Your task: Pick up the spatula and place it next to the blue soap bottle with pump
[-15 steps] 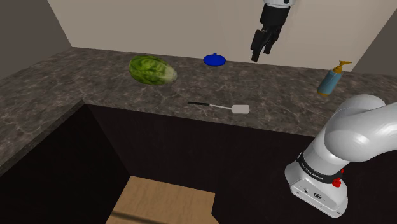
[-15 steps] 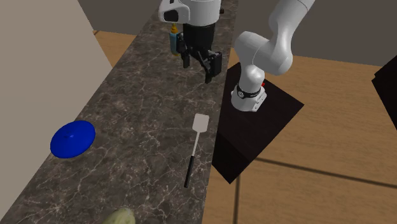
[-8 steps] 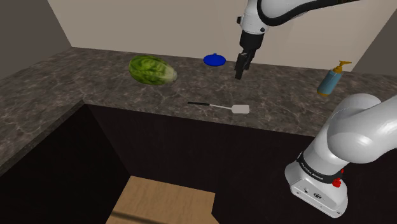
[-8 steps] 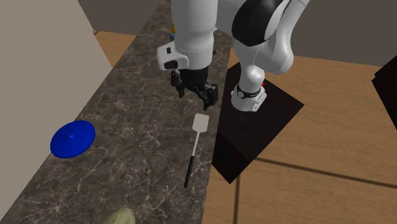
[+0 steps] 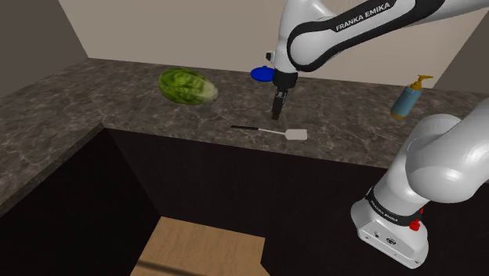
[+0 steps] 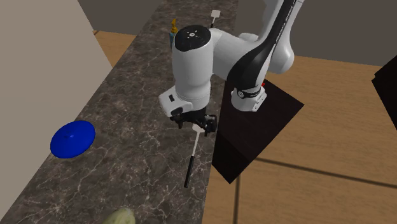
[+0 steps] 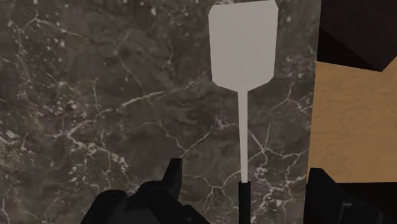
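Spatula (image 7: 243, 121) lies flat on the dark marbled table (image 5: 353, 118), its shaft running between the jaws. Jaws wide apart, poised over the handle, gripping nothing and clear of it. Fingers (image 7: 173, 181) point straight down; the white arm (image 5: 353, 23) arches over the spatula from above. Table's front edge runs just beside the spatula, wooden floor (image 7: 356, 114) beyond it. Bare surface behind the spatula. Blue disc (image 5: 265, 74) and blue soap bottle (image 5: 405, 98) sit well apart from the spatula.

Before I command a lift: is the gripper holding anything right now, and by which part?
Nothing is held. The gripper is open, its fingers apart either side of the spatula, which lies flat on the countertop.
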You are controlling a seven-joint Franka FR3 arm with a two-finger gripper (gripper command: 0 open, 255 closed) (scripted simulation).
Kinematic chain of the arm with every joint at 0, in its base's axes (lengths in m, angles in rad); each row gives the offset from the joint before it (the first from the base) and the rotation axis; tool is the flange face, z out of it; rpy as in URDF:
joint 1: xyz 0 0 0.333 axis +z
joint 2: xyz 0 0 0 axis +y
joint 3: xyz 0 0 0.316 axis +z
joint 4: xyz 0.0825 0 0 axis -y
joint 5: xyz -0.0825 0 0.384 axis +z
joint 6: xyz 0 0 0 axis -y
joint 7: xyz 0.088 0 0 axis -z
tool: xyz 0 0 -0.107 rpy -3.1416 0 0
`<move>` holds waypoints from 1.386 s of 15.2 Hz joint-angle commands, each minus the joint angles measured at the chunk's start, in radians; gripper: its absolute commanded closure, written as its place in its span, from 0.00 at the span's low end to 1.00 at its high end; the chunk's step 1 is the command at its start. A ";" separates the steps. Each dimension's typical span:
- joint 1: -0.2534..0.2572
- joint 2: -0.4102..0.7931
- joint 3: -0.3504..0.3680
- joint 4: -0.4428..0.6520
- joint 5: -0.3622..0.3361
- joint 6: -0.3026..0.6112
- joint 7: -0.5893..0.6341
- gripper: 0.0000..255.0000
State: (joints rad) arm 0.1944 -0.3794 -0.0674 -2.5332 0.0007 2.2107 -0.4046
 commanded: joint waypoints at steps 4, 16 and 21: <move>0.038 0.111 0.007 -0.007 0.018 0.121 -0.068 0.00; 0.042 0.181 0.006 -0.039 0.026 0.222 -0.074 0.00; 0.042 0.181 0.006 -0.039 0.026 0.222 -0.074 1.00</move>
State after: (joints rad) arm 0.2363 -0.1988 -0.0617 -2.5722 0.0270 2.4327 -0.4785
